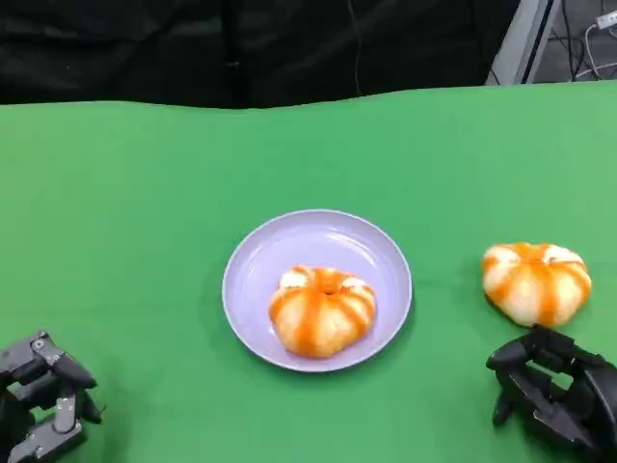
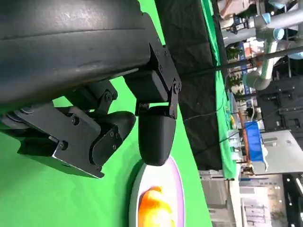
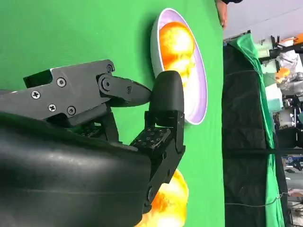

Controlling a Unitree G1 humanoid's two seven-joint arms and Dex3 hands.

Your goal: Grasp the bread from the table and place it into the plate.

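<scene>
A lavender plate (image 1: 253, 262) lies mid-table with one orange-striped bread (image 1: 322, 309) on it. A second bread (image 1: 536, 281) of the same look rests on the green cloth to the plate's right. My right hand (image 1: 556, 389) hovers just in front of that second bread, fingers apart, holding nothing. The right wrist view has the loose bread (image 3: 168, 203) beside my fingers (image 3: 163, 104) and the plate (image 3: 199, 101) beyond them. My left hand (image 1: 40, 395) sits low at the front left, empty, far from both breads. Past its fingers (image 2: 156, 135) the left wrist view catches the plate (image 2: 177, 189) with its bread (image 2: 152, 208).
Green cloth (image 1: 125, 222) covers the whole table. A black backdrop (image 1: 241, 48) runs along the far edge, and a metal stand (image 1: 525, 39) rises at the back right.
</scene>
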